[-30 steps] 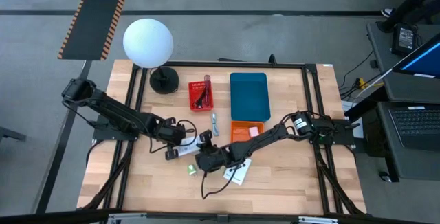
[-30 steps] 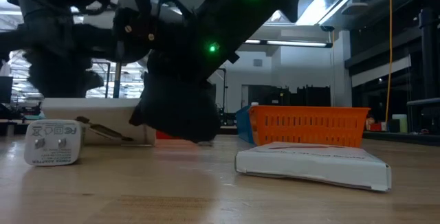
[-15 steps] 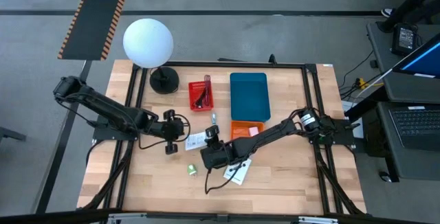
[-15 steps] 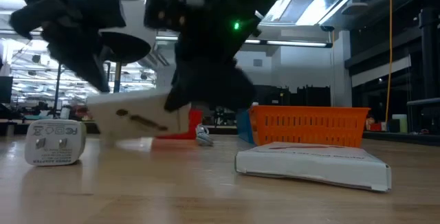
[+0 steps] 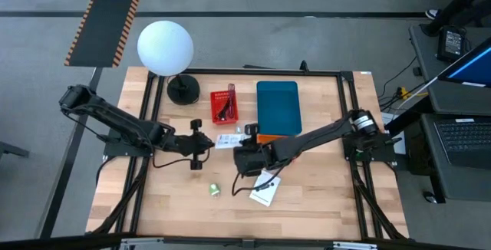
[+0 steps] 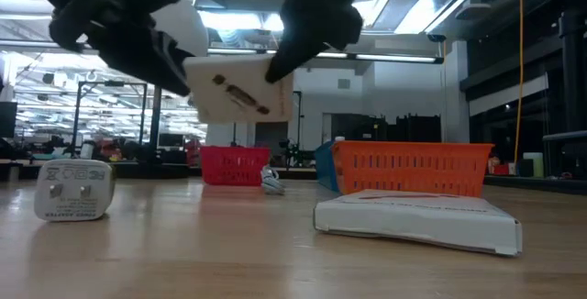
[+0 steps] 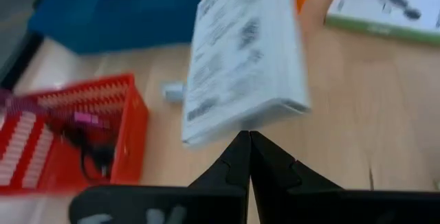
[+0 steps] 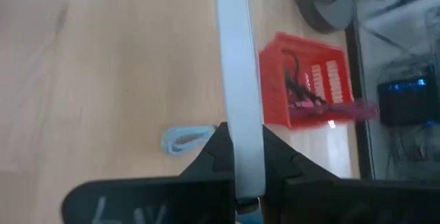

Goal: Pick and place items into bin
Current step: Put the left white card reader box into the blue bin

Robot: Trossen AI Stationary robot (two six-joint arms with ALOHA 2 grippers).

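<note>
A flat white card with black marks (image 5: 225,140) hangs in the air between both grippers, and the low view shows the card (image 6: 240,97) well above the wood. My left gripper (image 5: 205,143) is shut near its left end and my right gripper (image 5: 244,152) is shut on its right end. A second white card with green marks (image 5: 265,191) lies flat on the table nearer the front, beside a small green cube (image 5: 215,191). A blue-white stick (image 8: 182,140) lies on the wood near the red bin. My left gripper (image 7: 246,136) holds nothing, coming level from the table's left. The card is lifted clear and tilted. My right gripper (image 8: 240,183) has the card's edge (image 8: 242,157) between its two fingers, one on each face, coming from the table's right. The card stands edge-on in that hold, clear of the table.
A red bin (image 5: 224,106) holds dark and maroon cables. A blue bin (image 5: 277,108) sits right of it, with an orange bin (image 6: 411,166) just in front. The white globe lamp (image 5: 165,47) stands on its black base at the far left. A white plug block (image 6: 73,189) sits near the front.
My right gripper alone has carried the white card up off the table and toward the far edge, slightly rightward. The card lay low on the wood a second ago and now hangs clear well above the bins' tops, tilted.
</note>
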